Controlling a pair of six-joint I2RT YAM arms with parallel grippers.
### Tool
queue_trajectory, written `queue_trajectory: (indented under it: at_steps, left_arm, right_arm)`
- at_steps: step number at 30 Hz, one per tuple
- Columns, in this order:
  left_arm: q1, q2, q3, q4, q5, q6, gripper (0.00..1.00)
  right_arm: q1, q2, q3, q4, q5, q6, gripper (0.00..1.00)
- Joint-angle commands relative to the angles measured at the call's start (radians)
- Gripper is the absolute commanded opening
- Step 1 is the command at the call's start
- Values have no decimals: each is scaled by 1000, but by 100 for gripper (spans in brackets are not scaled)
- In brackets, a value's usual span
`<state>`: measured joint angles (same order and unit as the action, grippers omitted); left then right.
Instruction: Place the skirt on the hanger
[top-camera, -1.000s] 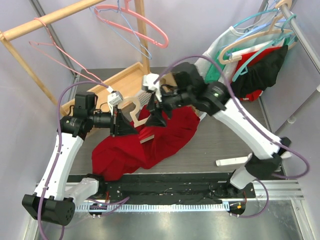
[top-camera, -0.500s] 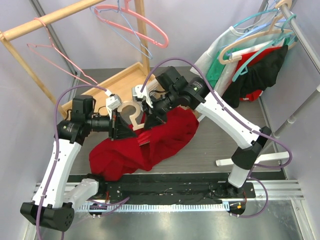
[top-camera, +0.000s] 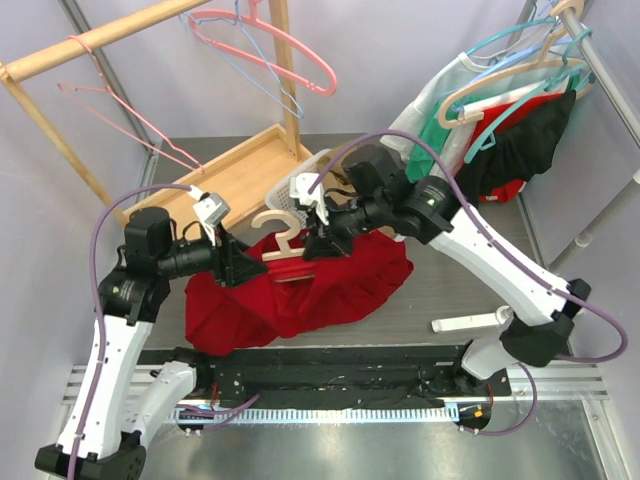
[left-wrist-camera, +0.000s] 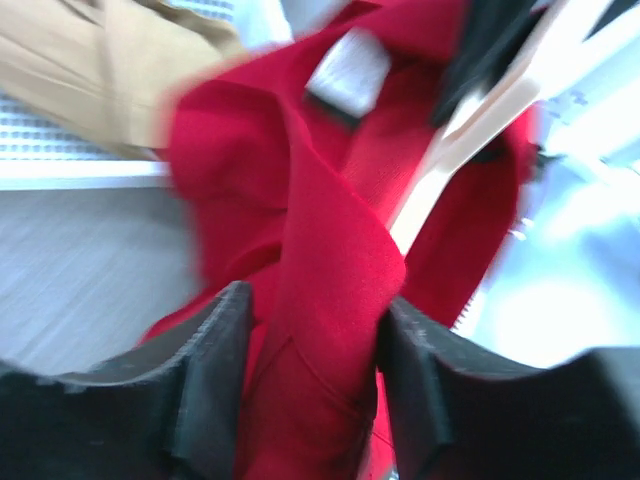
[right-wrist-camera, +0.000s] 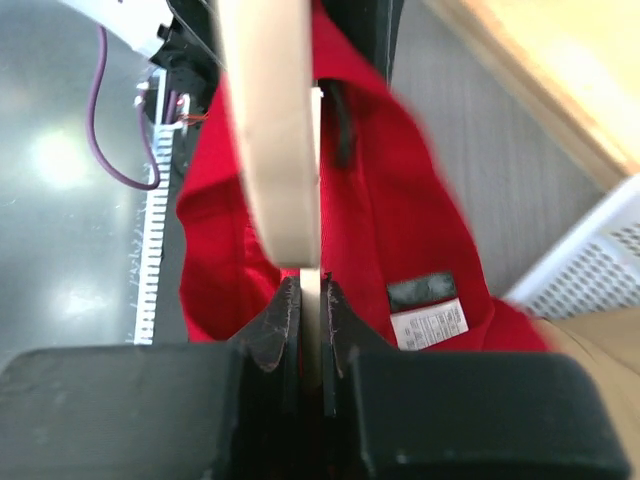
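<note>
Jaws, left arm: partly open and opening over a fold of the red skirt (left-wrist-camera: 330, 250), with cloth loose between both black fingers (left-wrist-camera: 205, 375) in the left wrist view. Jaws, right arm: closed tight on the flat bar of the pale wooden hanger (right-wrist-camera: 268, 130), seen edge-on in the right wrist view. Far left, at the back: wooden rack (top-camera: 95, 38), with a pink wire hanger (top-camera: 118, 112) hooked on its rail and a pink plastic hanger (top-camera: 268, 42) further along. The rack's wooden base board (top-camera: 235, 172) lies on the table (top-camera: 450, 285) behind the arms. Left gripper (top-camera: 236, 268) is at the left end of the skirt, pointing right. The skirt lies in a low heap across the table centre, below and between the two grippers. The hanger is held over the skirt's upper edge, its curved hook on the left gripper's side. Cannot tell whether any of the waistband sits on it. A white care label (right-wrist-camera: 430, 322) shows on the skirt's inner face. Right gripper (top-camera: 318, 243) is just right of the hook, pointing left. White mesh basket (top-camera: 303, 182) is just behind it, with tan cloth (left-wrist-camera: 100, 60) against the mesh. Far right: garments (top-camera: 505, 135) hang from a rail on teal and beige hangers. A white bar-shaped object (top-camera: 466, 322) lies on the table near the right arm's base.
</note>
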<state>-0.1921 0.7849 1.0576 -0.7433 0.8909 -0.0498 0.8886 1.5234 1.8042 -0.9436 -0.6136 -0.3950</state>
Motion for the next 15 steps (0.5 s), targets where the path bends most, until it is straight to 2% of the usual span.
queue_trajectory:
  at_steps: [1,3,6,8,9,11,12,14,15]
  left_arm:
    - [11,-36,-28,41,-214,-53,57]
    - [11,-39,-34,36,-292,-58,57]
    - [11,-39,-21,44,-391,-93,67]
    - [11,-47,13,59,-408,-101,71]
    - [11,-49,27,74,-424,-113,79]
    - [11,-47,85,87,-426,-122,87]
    - [11,-41,108,99,-423,-137,94]
    - [11,-32,143,110,-414,-165,98]
    - [11,-21,174,119,-415,-180,100]
  right_arm:
    - [-16,-150,23,74,41,41,1]
    - [-17,-170,18,71,40,36,1]
    - [-17,-196,11,72,49,41,1]
    - [-19,-201,3,74,63,44,1]
    - [-17,-203,-2,77,75,48,1]
    - [-17,-197,-14,88,101,56,1]
    - [-17,-198,-20,116,113,76,1]
    - [-17,-200,-52,166,130,97,1]
    - [-19,-207,-71,243,158,143,1]
